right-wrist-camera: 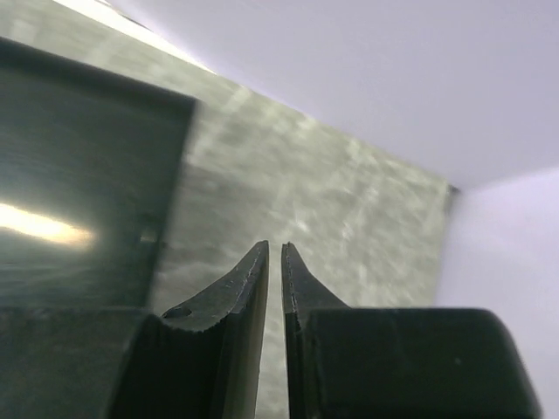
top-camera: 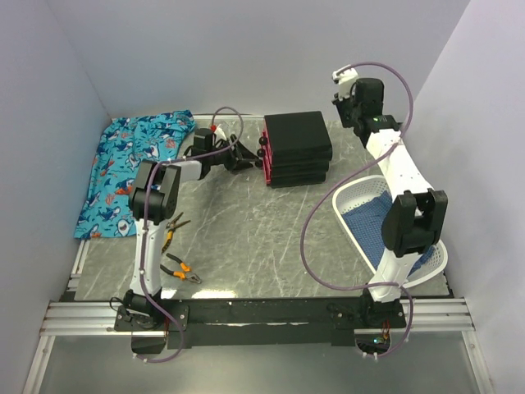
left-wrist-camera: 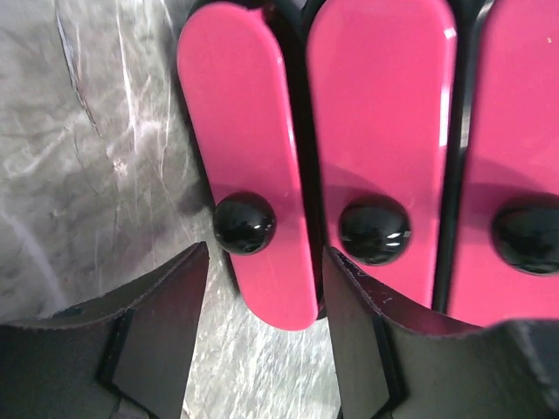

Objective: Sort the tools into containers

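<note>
The black cabinet (top-camera: pixel 297 146) stands at the back middle with its three pink drawers (top-camera: pixel 267 160) shut, fronts facing left. In the left wrist view the three drawer fronts (left-wrist-camera: pixel 380 131) each show a black knob. My left gripper (top-camera: pixel 248 156) is open and empty, and its fingers (left-wrist-camera: pixel 166 314) straddle the lowest drawer's knob (left-wrist-camera: pixel 244 223) just short of it. My right gripper (top-camera: pixel 343 113) is shut and empty, raised behind the cabinet's right side (right-wrist-camera: pixel 272 251). Orange-handled pliers (top-camera: pixel 182 271) and a second pair of pliers (top-camera: pixel 174 228) lie on the table at the front left. Screwdrivers and the hammer are out of view.
A shark-patterned blue cloth (top-camera: pixel 131 172) lies at the back left. A white mesh basket (top-camera: pixel 354 195) with a blue cloth in it stands at the right, under my right arm. White walls close in the table on three sides.
</note>
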Robot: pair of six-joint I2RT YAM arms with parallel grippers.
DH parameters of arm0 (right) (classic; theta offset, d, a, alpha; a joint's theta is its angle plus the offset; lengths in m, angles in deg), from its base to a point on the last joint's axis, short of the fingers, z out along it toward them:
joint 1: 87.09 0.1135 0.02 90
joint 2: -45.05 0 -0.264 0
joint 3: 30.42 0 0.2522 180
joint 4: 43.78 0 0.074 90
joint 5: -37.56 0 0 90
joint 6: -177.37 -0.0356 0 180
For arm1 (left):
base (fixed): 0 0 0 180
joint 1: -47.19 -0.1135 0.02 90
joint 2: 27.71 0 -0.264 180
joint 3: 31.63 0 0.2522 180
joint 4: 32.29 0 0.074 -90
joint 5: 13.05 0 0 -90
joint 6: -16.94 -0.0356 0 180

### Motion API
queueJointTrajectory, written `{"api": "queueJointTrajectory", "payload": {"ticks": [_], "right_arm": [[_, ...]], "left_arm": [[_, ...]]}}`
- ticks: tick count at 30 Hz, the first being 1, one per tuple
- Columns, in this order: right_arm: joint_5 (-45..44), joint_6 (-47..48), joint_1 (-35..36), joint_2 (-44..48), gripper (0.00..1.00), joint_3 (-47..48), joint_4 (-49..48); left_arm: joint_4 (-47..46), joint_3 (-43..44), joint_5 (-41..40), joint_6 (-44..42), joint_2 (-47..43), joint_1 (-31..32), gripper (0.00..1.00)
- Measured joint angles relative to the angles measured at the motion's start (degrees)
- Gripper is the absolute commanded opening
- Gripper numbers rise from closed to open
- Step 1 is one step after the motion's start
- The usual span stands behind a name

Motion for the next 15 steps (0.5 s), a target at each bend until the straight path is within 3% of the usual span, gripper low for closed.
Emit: {"api": "queueJointTrajectory", "payload": {"ticks": [7,14,15], "right_arm": [[7.61,-1.25,4.15,0.42,0.19,0.96,3.37],[11.21,-0.76,8.76,0.37,0.19,0.94,5.88],[11.56,-0.61,8.92,0.28,0.19,0.94,6.23]], "left_arm": [[-4.22,0.15,2.01,3.87,3.52,0.74,0.58],[-10.82,0.50,3.93,7.65,6.36,1.49,0.40],[-11.63,0.50,4.22,7.80,6.62,1.53,0.33]]}}
